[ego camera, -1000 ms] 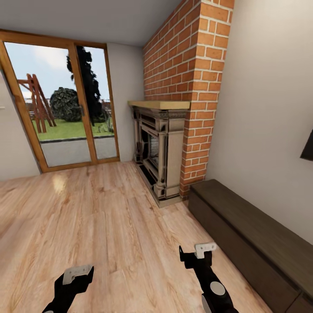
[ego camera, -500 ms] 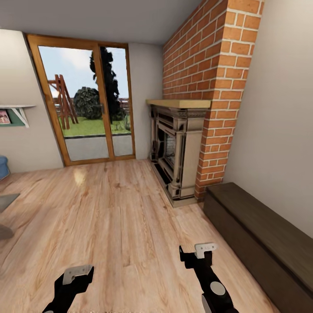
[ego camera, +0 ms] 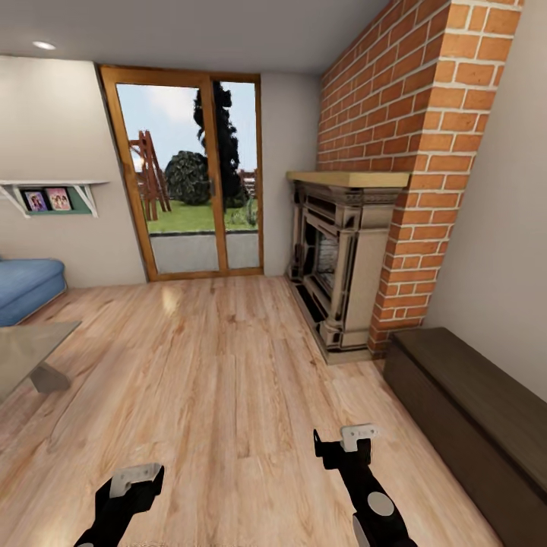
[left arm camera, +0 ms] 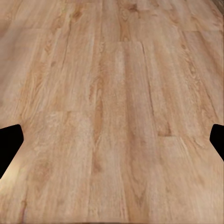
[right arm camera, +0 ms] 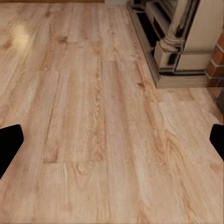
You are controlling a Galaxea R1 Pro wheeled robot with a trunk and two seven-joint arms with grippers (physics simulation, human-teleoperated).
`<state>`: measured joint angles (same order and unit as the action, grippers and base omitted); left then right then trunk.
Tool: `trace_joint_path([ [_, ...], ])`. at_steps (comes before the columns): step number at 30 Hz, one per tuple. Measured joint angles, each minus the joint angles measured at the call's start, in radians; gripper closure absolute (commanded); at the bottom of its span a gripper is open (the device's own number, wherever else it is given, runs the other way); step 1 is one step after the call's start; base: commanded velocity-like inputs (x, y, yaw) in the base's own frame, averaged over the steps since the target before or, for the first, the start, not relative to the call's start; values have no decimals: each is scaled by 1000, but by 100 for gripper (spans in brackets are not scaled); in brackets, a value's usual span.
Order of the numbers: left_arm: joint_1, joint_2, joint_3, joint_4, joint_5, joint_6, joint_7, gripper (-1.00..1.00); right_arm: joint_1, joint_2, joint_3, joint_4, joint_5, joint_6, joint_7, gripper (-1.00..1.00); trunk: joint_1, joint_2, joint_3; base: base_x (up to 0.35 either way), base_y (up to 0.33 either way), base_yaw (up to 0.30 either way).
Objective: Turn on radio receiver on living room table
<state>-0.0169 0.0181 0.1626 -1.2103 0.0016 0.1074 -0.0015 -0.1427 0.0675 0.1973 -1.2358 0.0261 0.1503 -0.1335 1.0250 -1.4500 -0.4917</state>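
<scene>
Hanging low over the plank floor [ego camera: 228, 380], the left gripper [ego camera: 137, 479] and right gripper [ego camera: 357, 437] both hold nothing; in each wrist view the dark fingertips [left arm camera: 9, 144] [right arm camera: 9, 144] sit at opposite edges with bare wood between them, so both sets of jaws stand wide apart. Taking the fireplace [ego camera: 342, 266] as the landmark, the right gripper is nearer the camera than its hearth and a little toward the room's middle, while the left gripper is farther out from it across the floor. The fireplace base [right arm camera: 179, 51] also shows in the right wrist view, ahead of the fingers. A dark bench [ego camera: 471, 410] runs along the wall just beside the brick chimney [ego camera: 410, 152], on the right gripper's side. Well across the floor from the fireplace, beyond the left gripper, a corner of the table [ego camera: 26, 349] enters with a glossy grey top; the part visible carries nothing I can make out, and no radio can be made out. Behind the table is the end of a blue sofa [ego camera: 26, 285], and above that a wall shelf [ego camera: 53, 197] with small pictures. Farthest off, next to the fireplace, glass doors [ego camera: 190, 175] look onto grass and trees.
</scene>
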Motion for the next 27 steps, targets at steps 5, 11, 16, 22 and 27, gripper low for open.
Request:
trace_joint_path([
  [5,0,0,0,0,0,0,0,-100,0,0,-1,0,0,0,0,-100,0,0,-3,0,0,257],
  [11,0,0,0,0,0,0,0,-100,0,0,-1,1,0,0,0,-100,0,0,-6,0,0,257],
  [16,0,0,0,0,0,0,0,-100,0,0,-1,0,0,0,0,-100,0,0,-9,0,0,257],
  [22,0,0,0,0,0,0,0,-100,0,0,-1,0,0,0,0,-100,0,0,-12,0,0,257],
  [27,0,0,0,1,0,0,0,-100,0,0,-1,0,0,0,0,-100,0,0,-15,0,0,257],
])
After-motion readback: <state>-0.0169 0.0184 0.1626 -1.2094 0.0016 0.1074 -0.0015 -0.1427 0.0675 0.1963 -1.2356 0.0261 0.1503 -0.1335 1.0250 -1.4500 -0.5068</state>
